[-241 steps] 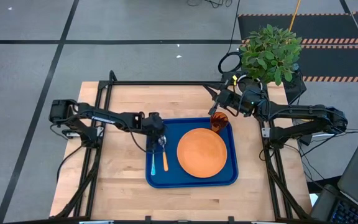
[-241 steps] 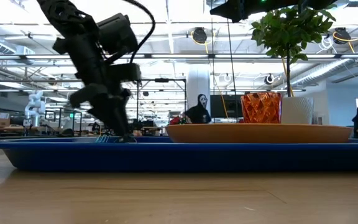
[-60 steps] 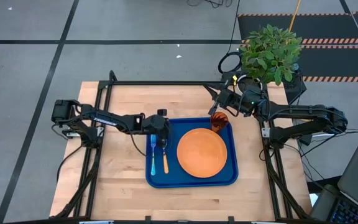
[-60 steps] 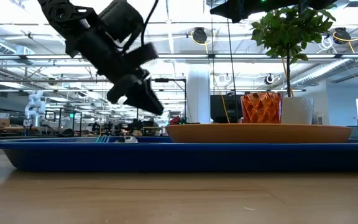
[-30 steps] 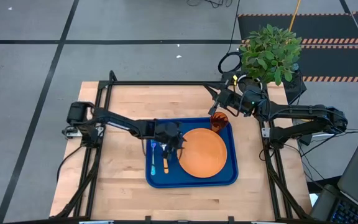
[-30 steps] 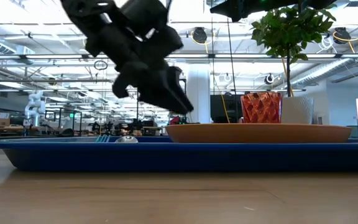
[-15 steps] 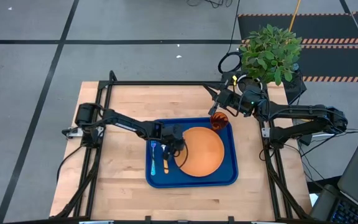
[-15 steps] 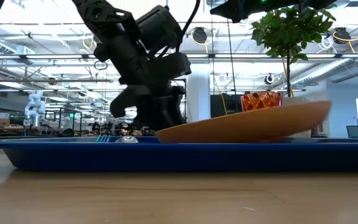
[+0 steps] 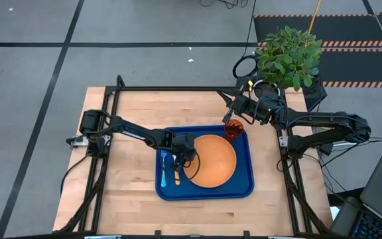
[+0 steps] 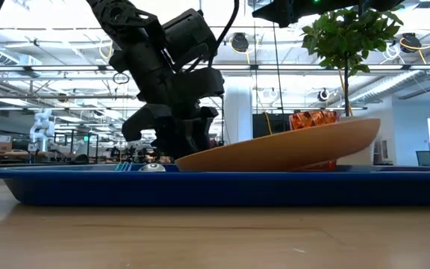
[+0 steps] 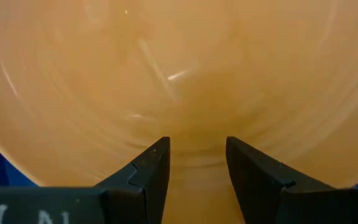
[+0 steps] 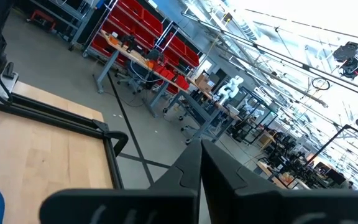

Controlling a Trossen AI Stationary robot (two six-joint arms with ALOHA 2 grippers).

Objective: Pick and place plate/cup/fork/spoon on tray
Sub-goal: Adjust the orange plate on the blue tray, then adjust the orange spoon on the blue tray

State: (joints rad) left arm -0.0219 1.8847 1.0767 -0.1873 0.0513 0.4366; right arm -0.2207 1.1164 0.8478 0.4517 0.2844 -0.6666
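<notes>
The left hand (image 9: pixel 188 158) has its fingers apart astride the near rim of the round flat orange plate (image 9: pixel 211 161), which sits tilted inside the large blue plastic tray (image 9: pixel 204 192); lowering it gently would settle it flat. The right hand (image 9: pixel 231 104), fingers together, waits above the bench

A: Tray (image 9: pixel 204 192) mid-bench (image 9: pixel 131 199), plate (image 9: pixel 211 161) in it, tilted, its left edge down by the left end effector (image 9: pixel 187 161).
B: Fork (image 9: pixel 162 174) and spoon (image 9: pixel 176 176) lie left of the plate; cup (image 9: pixel 233 130) at the tray's back right corner, right end effector (image 9: pixel 228 118) just behind.
</notes>
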